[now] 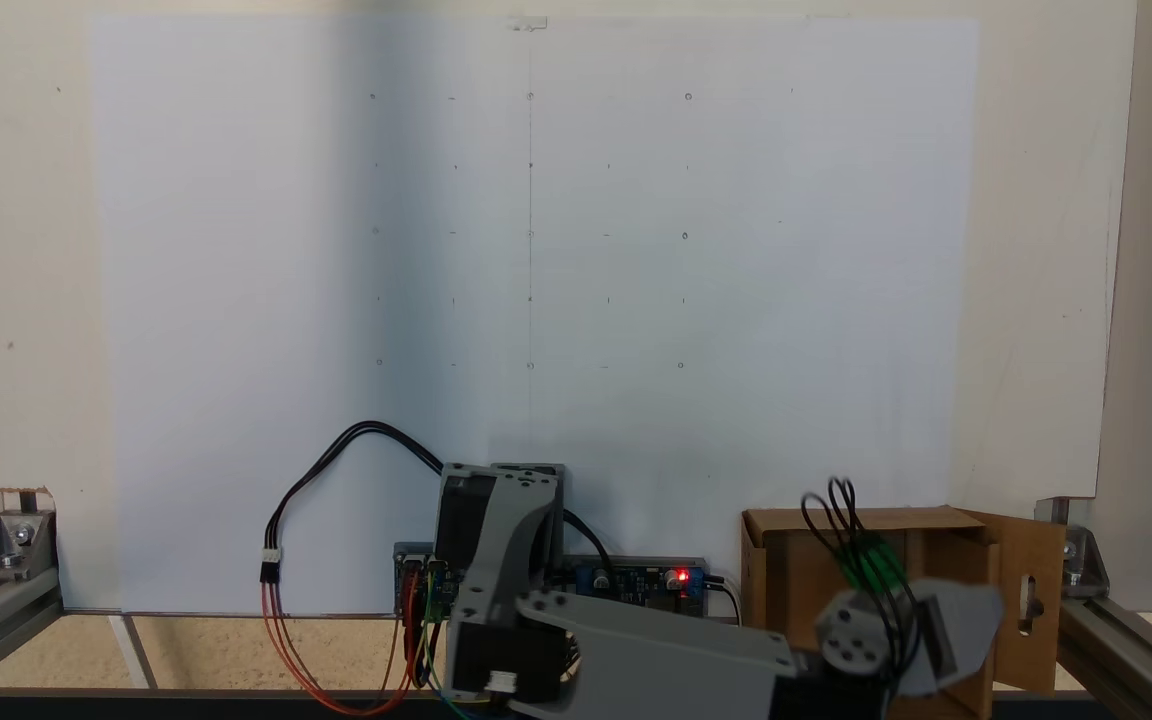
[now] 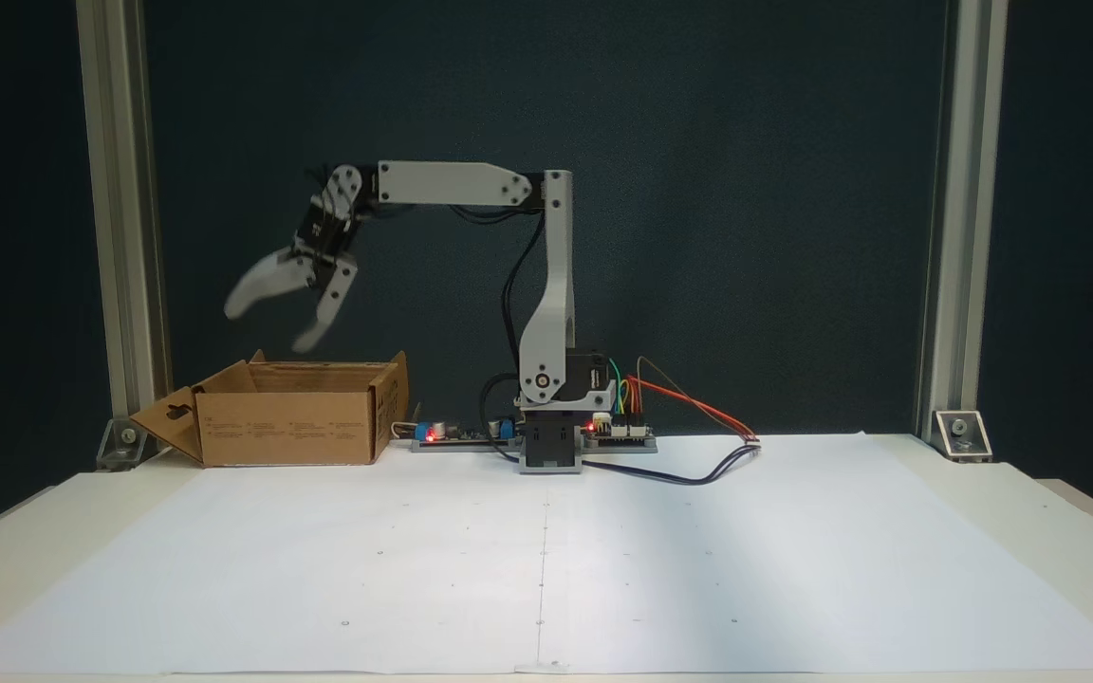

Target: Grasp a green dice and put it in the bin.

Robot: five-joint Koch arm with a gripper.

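Note:
The bin [image 2: 286, 427] is a brown cardboard box with open flaps, left of the arm's base in a fixed view and at the lower right [image 1: 776, 570] in the other. My gripper [image 2: 267, 325] hangs open in the air just above the bin's left half, blurred, with nothing between its jaws. From above, the wrist [image 1: 851, 645] and one grey jaw lie over the bin's opening. A blurred green streak that I take for the green dice [image 1: 873, 566] shows inside that opening, beside the black wrist cables. Whether it rests on the bottom I cannot tell.
A large white paper sheet [image 2: 546, 560] covers the table in front of the arm's base [image 2: 551, 441]. Controller boards with red lights [image 2: 433, 433] and looping cables [image 2: 698, 470] sit beside the base. Aluminium posts [image 2: 120, 218] stand at both sides.

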